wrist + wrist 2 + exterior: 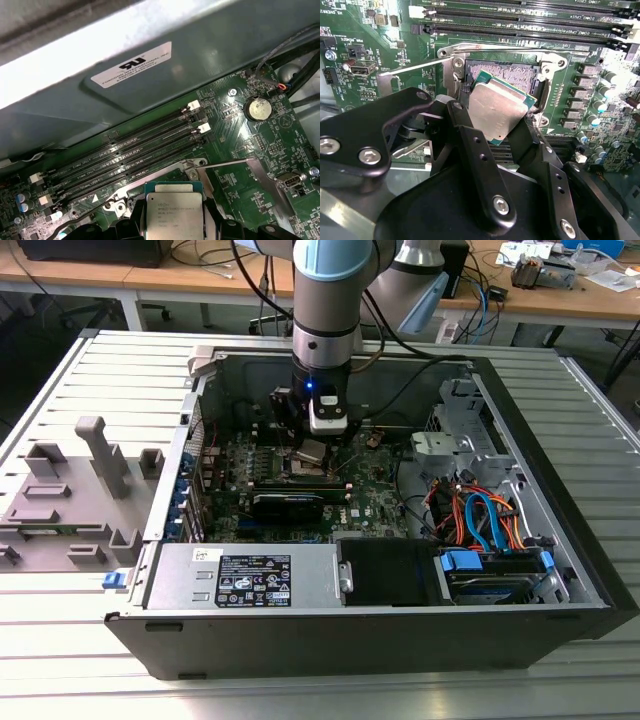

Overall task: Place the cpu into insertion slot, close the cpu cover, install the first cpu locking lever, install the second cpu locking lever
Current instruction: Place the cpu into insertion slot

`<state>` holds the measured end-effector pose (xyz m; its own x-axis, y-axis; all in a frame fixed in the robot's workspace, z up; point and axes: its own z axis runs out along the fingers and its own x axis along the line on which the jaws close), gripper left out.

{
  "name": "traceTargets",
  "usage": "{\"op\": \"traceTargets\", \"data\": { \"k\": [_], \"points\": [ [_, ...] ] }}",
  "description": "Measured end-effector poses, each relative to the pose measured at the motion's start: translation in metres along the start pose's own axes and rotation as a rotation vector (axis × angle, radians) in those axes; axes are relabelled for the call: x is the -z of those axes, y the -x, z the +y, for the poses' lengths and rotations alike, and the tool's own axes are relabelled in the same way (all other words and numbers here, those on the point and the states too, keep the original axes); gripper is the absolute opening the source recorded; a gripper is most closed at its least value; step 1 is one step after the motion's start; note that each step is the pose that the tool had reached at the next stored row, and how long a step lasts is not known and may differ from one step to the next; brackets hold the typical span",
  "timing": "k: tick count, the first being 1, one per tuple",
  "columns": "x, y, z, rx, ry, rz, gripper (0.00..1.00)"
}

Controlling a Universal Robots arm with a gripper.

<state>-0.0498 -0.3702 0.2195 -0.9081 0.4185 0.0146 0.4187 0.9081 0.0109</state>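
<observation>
The cpu (497, 110), a flat square chip with a silver-grey top and green edge, is held between the black fingers of my gripper (497, 122), which is shut on it. It hangs tilted just over the insertion slot (502, 74), whose dark pin field and silver rim (192, 173) lie uncovered on the green board. In the first wrist view the cpu (174, 215) sits between the fingertips of the gripper (174, 227). In the exterior view the gripper (314, 445) reaches down into the computer case with the cpu (311, 452). A thin silver locking lever (415, 67) sticks out sideways from the slot, unlatched.
Long black memory slots (520, 20) run right beside the socket. A coin battery (258, 108) sits on the board near the case wall (75, 100). A black expansion card (288, 505), the power supply (245, 577) and drive cables (480, 520) fill the case. Grey fixtures (70, 490) stand at the exterior view's left.
</observation>
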Motion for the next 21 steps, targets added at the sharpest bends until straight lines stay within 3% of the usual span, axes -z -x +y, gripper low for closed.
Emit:
{"op": "traceTargets", "data": {
  "k": [21],
  "points": [
    [0.0000, 0.0000, 0.0000, -0.037, 0.0005, -0.0004, 0.55]
  ]
}}
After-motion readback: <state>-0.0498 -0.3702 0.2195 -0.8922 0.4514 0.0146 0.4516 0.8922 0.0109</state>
